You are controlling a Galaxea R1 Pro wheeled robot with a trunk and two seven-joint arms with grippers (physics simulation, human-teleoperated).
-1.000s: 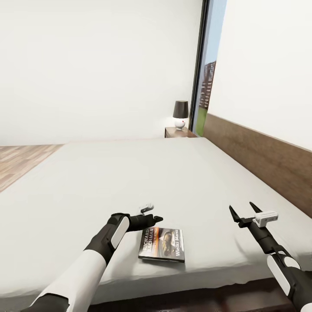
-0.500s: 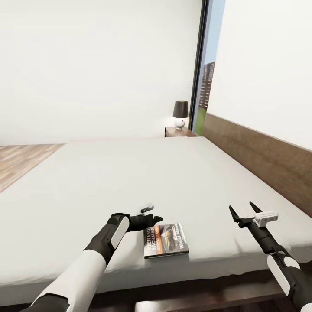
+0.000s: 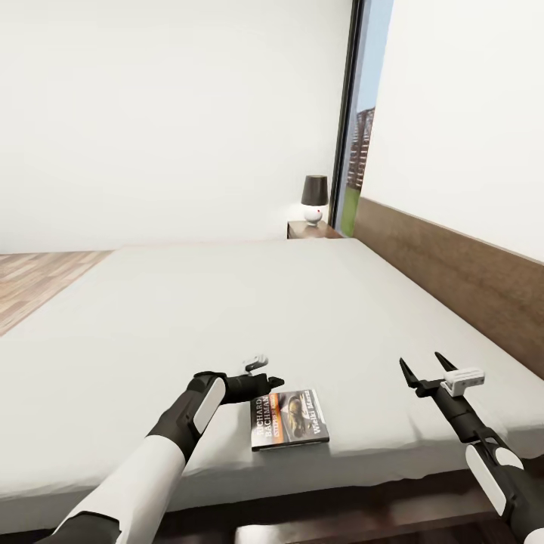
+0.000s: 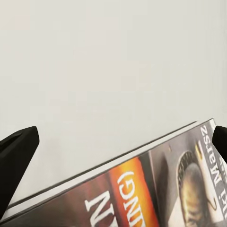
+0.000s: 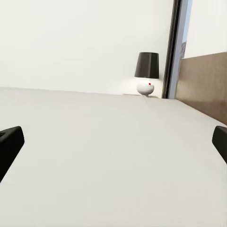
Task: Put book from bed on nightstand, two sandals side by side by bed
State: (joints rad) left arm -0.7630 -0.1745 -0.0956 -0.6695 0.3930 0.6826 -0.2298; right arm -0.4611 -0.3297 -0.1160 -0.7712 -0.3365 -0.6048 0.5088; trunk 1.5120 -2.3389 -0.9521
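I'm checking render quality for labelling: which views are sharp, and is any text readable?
Head view: even, soft light, the book title legible, faint shadow beside it. Left wrist view: cover lettering large but cropped and slightly soft. Right wrist view: the lamp crisp, the mattress flat and textureless.

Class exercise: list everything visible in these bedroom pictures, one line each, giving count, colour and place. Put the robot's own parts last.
book: one, dark cover with orange band, flat on the mattress near the bed's front edge.
bed: one, off-white mattress, brown headboard along the right.
nightstand: one, reddish-brown, beyond the bed's far corner.
lamp: one, dark shade on white base, on the nightstand.
window: one, dark-framed, behind the lamp.
floor: brown planks, far left.
left gripper: one, black, fingers open beside the book.
right gripper: one, black, fingers open above the mattress.
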